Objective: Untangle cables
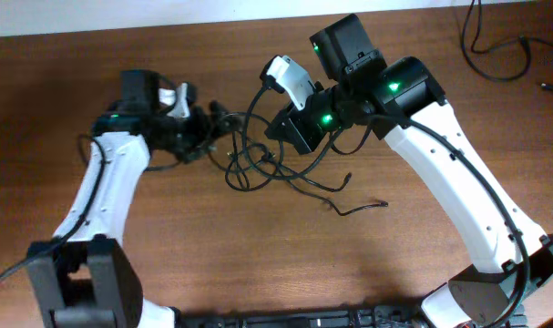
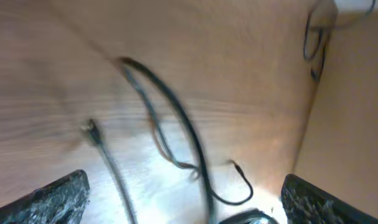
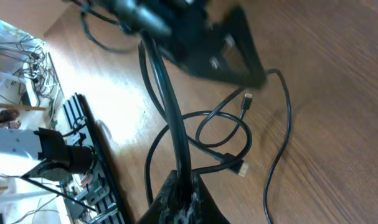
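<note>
Overhead, the cables (image 1: 258, 166) sit as a loose knot of loops on the surface (image 1: 258, 273) between my two arms. One free tail (image 1: 360, 208) runs out to the right of the heap.

On the right wrist camera my right pincer (image 3: 181, 186) is pinched together on one cord, which rises from the fingers toward the other arm. Beyond it two loops cross on the wood, with plugs (image 3: 246, 99) lying near them. On the left wrist camera my left pincer (image 2: 189, 205) stands wide apart, a finger at each lower corner, holding nothing. A blurred cord runs over the wood between them.

I judge I'm midway through drawing one cord out of the knot: the right side has its strand and the left has not taken one. As I read it, the next move calls for bringing the left pincer to the cord the right one holds, above the table, and closing on that cord alone. Then the right pincer can let go and leave the cord to the left, while I watch that the loops open rather than cinch. The left picture is too smeared to place that cord by, so I'd judge from overhead.
</note>
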{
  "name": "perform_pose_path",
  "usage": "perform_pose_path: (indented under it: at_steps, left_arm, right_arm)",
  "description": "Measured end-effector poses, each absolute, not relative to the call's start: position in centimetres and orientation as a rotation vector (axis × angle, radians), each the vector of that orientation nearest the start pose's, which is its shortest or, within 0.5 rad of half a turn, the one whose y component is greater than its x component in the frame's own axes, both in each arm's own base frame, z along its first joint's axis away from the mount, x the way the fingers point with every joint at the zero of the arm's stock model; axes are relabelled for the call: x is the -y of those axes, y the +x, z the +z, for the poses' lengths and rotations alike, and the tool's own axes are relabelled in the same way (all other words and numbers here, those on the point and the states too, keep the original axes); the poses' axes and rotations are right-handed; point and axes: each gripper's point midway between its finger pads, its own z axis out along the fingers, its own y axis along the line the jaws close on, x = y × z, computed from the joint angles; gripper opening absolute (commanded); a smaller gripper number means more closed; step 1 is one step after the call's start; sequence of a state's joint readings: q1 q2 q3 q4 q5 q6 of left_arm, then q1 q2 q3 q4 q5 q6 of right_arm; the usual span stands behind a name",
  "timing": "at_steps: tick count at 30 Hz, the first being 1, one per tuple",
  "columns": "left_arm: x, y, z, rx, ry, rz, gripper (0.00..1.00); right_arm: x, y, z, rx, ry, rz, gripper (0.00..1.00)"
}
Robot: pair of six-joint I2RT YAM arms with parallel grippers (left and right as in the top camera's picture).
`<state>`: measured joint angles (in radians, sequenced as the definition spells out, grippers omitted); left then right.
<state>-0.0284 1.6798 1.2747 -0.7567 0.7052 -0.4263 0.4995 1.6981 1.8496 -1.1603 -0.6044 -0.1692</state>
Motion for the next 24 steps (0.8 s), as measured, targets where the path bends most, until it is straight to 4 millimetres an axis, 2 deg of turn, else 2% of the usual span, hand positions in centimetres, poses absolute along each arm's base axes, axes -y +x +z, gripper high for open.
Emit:
perform_pose_path:
  at_steps: [2,3,4,5,6,7,8,9,10,12,13,14,15,16,17,18,19,21,22,23,24]
  left_arm:
    - [15.8,38.8,14.0,-2.661,-0.214,-1.134,0.32]
    - [16.9,38.7,13.2,-2.684,-0.196,-1.132,0.03]
    - [17.8,38.5,11.5,-2.730,-0.185,-1.088,0.00]
    - [17.7,38.3,10.5,-2.769,-0.206,-1.049,0.00]
    - [17.0,37.7,8.8,-2.836,-0.250,-0.970,0.00]
    - [16.2,37.3,7.5,-2.885,-0.289,-0.888,0.00]
    - [15.5,37.2,6.9,-2.907,-0.310,-0.821,0.00]
    - [14.6,37.2,6.5,-2.917,-0.329,-0.737,0.00]
    - [14.4,37.3,6.3,-2.918,-0.337,-0.708,0.00]
    - [13.7,37.5,6.0,-2.918,-0.346,-0.620,0.00]
    - [13.1,37.6,5.8,-2.919,-0.358,-0.577,0.00]
    - [12.6,37.7,5.7,-2.916,-0.367,-0.550,0.00]
    - [12.5,37.7,5.6,-2.917,-0.371,-0.536,0.00]
    - [12.2,37.8,5.5,-2.915,-0.374,-0.511,0.00]
    - [12.1,37.8,5.5,-2.914,-0.375,-0.505,0.00]
    - [12.0,37.8,5.4,-2.915,-0.377,-0.494,0.00]
    - [11.9,37.9,5.4,-2.914,-0.378,-0.487,0.00]
    - [11.9,37.8,5.6,-2.920,-0.387,-0.502,0.00]
    - [11.7,38.3,6.3,-2.905,-0.406,-0.559,0.00]
    - [11.5,39.2,7.3,-2.873,-0.419,-0.605,0.00]
    - [11.2,40.2,9.3,-2.816,-0.419,-0.648,0.00]
  right_arm:
    - [-27.7,30.5,28.9,-2.333,-1.056,0.903,0.04]
    - [-27.7,30.5,28.9,-2.332,-1.056,0.901,0.04]
    - [-27.7,30.5,28.9,-2.331,-1.056,0.899,0.04]
    - [-27.4,30.8,29.0,-2.332,-1.047,0.884,0.04]
    - [-25.8,32.1,29.8,-2.326,-0.992,0.824,0.04]
    - [-23.3,33.6,31.3,-2.311,-0.908,0.735,0.04]
    - [-20.3,34.7,32.9,-2.295,-0.807,0.633,0.04]
    - [-17.6,34.9,35.3,-2.255,-0.720,0.546,0.04]
    - [-15.8,34.7,36.9,-2.225,-0.666,0.492,0.04]
    - [-9.8,33.4,41.2,-2.139,-0.477,0.277,0.04]
    - [-5.0,32.5,43.6,-2.096,-0.263,0.101,0.04]
    - [-1.2,31.0,45.4,-2.053,-0.074,-0.025,0.04]
    - [2.7,28.8,47.3,-1.984,0.134,-0.146,0.04]
    - [6.3,25.8,49.1,-1.888,0.340,-0.254,0.13]
    - [6.9,24.3,50.1,-1.838,0.390,-0.262,0.22]
    - [6.7,23.5,50.6,-1.814,0.398,-0.237,0.27]
    - [5.5,23.4,50.6,-1.820,0.367,-0.157,0.40]
    - [3.7,24.7,49.5,-1.881,0.300,-0.047,0.72]
    - [1.7,26.2,48.0,-1.958,0.229,0.068,0.90]
    - [0.3,27.3,46.9,-2.010,0.185,0.153,0.99]
    - [-2.1,28.9,44.5,-2.118,0.118,0.308,0.99]
